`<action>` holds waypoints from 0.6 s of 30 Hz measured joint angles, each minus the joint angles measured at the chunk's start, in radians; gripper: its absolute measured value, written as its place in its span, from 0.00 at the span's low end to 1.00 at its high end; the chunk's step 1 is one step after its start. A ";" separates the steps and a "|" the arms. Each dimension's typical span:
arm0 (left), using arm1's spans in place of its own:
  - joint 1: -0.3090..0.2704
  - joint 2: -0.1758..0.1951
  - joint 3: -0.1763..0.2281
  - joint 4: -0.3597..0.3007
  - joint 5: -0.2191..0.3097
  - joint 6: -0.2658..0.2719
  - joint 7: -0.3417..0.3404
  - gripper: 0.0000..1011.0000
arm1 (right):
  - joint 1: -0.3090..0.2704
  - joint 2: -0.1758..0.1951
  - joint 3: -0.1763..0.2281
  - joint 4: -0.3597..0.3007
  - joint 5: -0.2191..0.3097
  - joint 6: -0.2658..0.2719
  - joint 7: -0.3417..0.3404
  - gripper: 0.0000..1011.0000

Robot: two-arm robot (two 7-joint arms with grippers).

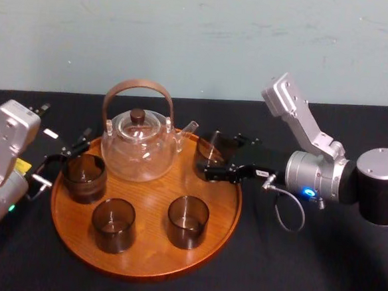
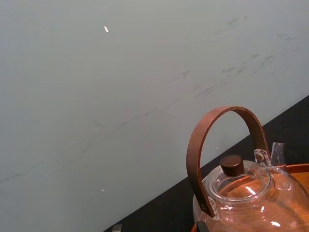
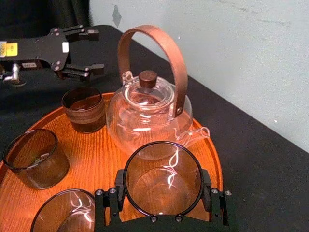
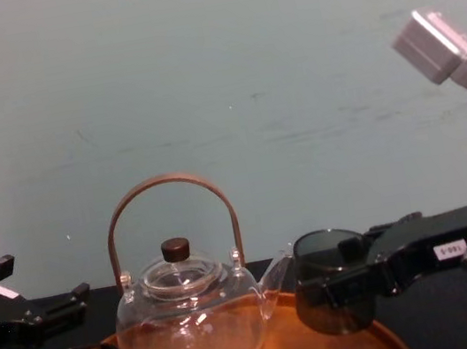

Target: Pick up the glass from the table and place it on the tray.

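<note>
The glass (image 1: 210,147) is a smoky tumbler held upright at the right rear of the round wooden tray (image 1: 145,265), just inside its rim. My right gripper (image 1: 216,157) reaches in from the right and is shut on the glass, one finger on each side. In the right wrist view the glass (image 3: 163,178) sits between the black fingers (image 3: 116,195). From the chest the glass (image 4: 330,293) hangs above the tray, clear of the wood. My left gripper (image 1: 63,160) is open at the tray's left edge, holding nothing.
A glass teapot (image 1: 141,145) with a brown hoop handle stands at the back of the tray, its spout close to the held glass. Three more dark glasses stand on the tray: left (image 1: 84,176), front left (image 1: 113,224), front centre (image 1: 187,221). Black tabletop surrounds the tray.
</note>
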 joint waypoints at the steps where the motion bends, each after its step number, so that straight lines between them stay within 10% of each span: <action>1: 0.000 0.000 0.000 0.000 0.000 0.000 0.000 0.99 | 0.005 0.000 -0.008 0.010 -0.002 -0.007 0.007 0.90; 18: 0.000 0.000 0.000 0.000 0.000 0.000 0.000 0.99 | 0.035 -0.008 -0.047 0.080 -0.010 -0.049 0.040 0.90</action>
